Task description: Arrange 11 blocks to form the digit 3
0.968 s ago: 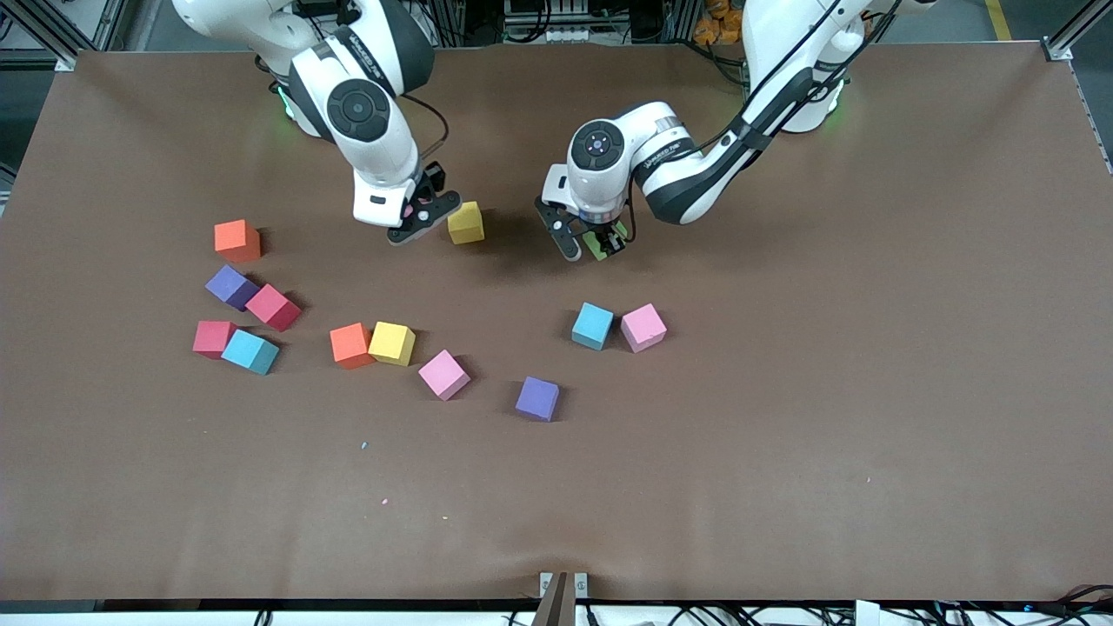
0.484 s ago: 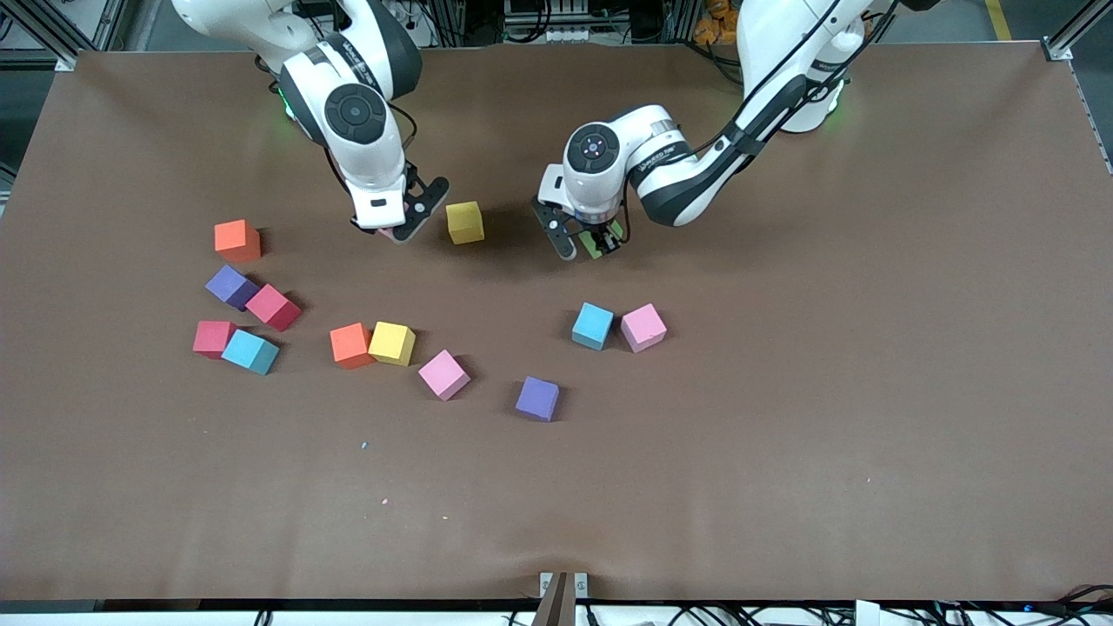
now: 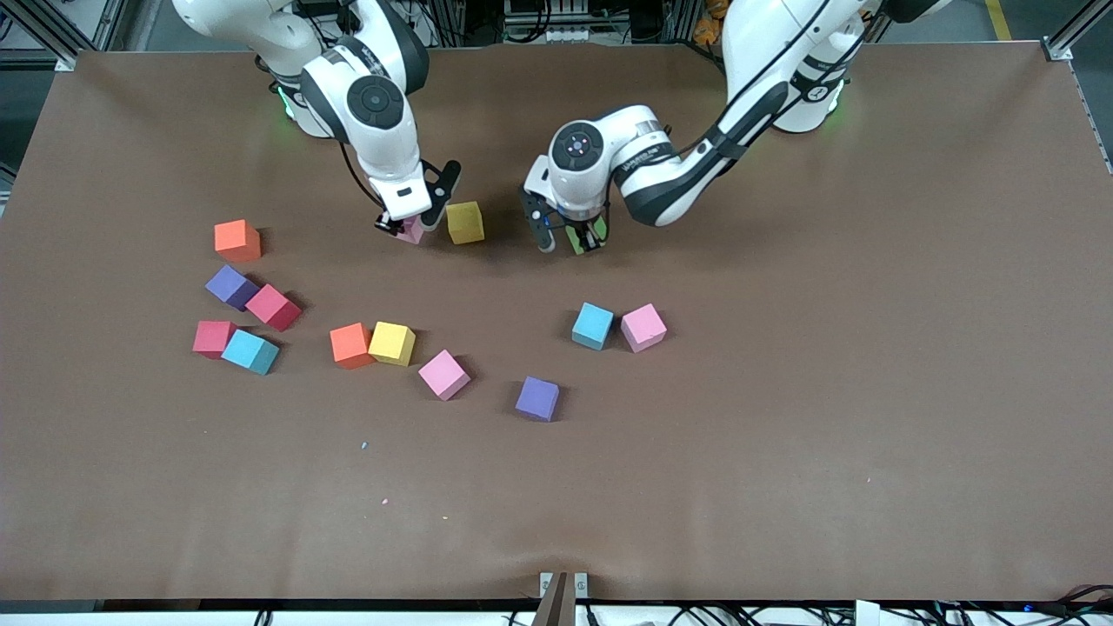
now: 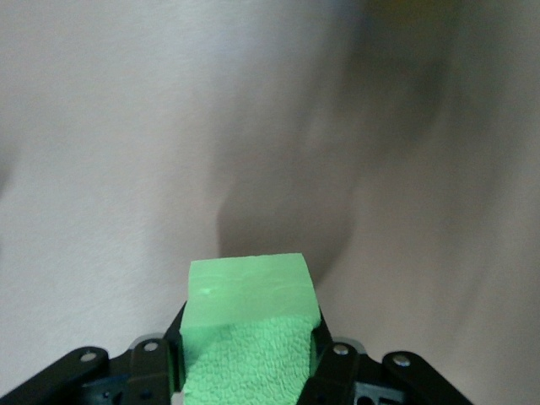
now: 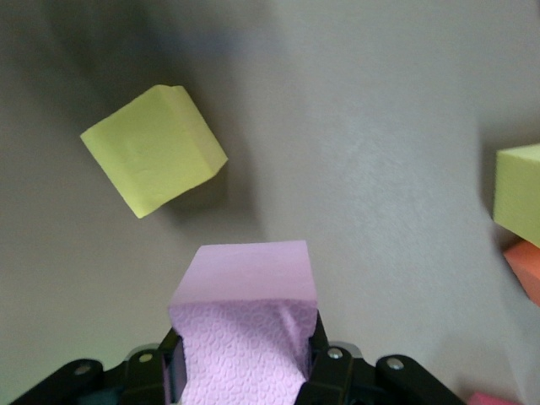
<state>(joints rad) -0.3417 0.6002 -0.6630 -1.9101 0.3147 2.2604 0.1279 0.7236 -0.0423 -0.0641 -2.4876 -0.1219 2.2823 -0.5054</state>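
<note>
My right gripper (image 3: 409, 228) is shut on a pink block (image 3: 412, 232), well above the table right beside a lone yellow block (image 3: 465, 223). In the right wrist view the pink block (image 5: 245, 321) fills the right gripper (image 5: 245, 359), and the yellow block (image 5: 152, 148) lies just ahead, apart from it. My left gripper (image 3: 574, 240) is shut on a green block (image 3: 578, 241), over bare table near the yellow block. The green block (image 4: 249, 329) sits squeezed in the left gripper (image 4: 249, 363). No digit 3 is in view.
Loose blocks lie nearer the camera: orange (image 3: 237, 240), purple (image 3: 230, 286), red (image 3: 273, 307), red (image 3: 213, 338) and light blue (image 3: 250, 351) toward the right arm's end; orange (image 3: 351, 344), yellow (image 3: 391, 342), pink (image 3: 443, 374), purple (image 3: 537, 398), light blue (image 3: 592, 326), pink (image 3: 643, 327) mid-table.
The right gripper has turned and come down with the pink block next to the yellow block. The left gripper has carried the green block a little toward the yellow block.
</note>
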